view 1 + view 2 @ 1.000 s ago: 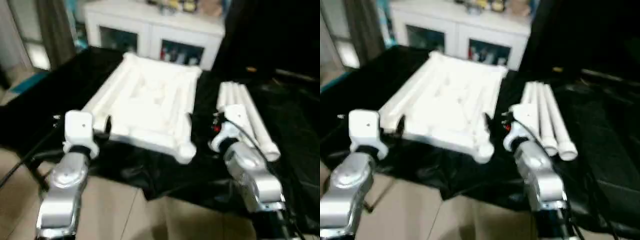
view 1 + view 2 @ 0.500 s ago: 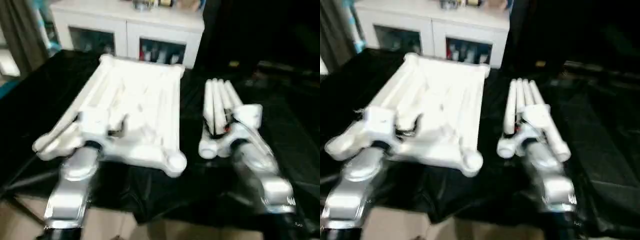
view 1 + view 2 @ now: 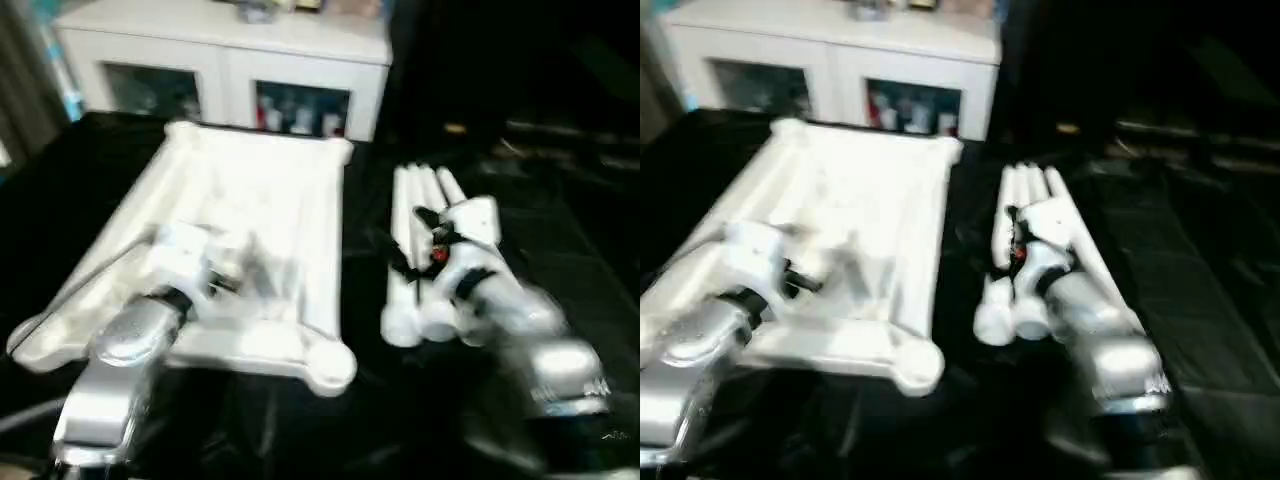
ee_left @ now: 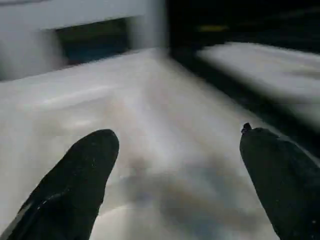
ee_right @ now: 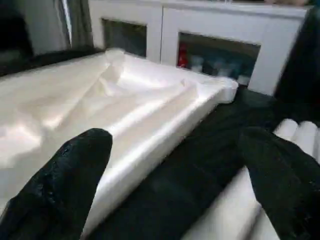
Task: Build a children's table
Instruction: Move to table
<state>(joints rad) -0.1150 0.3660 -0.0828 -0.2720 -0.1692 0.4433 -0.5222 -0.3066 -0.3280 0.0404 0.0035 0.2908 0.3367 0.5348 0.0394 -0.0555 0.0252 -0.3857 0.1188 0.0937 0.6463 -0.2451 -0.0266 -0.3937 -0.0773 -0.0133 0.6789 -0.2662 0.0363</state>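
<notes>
Black cloth under everything, white cabinet [image 3: 225,60] behind: reach for the first leg.
Top [image 3: 240,215] lying underside up; legs [image 3: 1025,215] bundled just beside, none yet socketed. Left gripper [image 4: 177,180] spread wide over top; right gripper [image 5: 175,185] spread wide above legs. Next, probably: lower, close on one leg. No readable writing.

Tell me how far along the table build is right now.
Barely started. Done: the table top lies underside up on the black cloth, and the legs lie bundled beside it, none in a corner socket. In hand: nothing; the left gripper hangs open over the top and the right gripper open near the legs. Left: fitting every leg and turning the table upright.
</notes>
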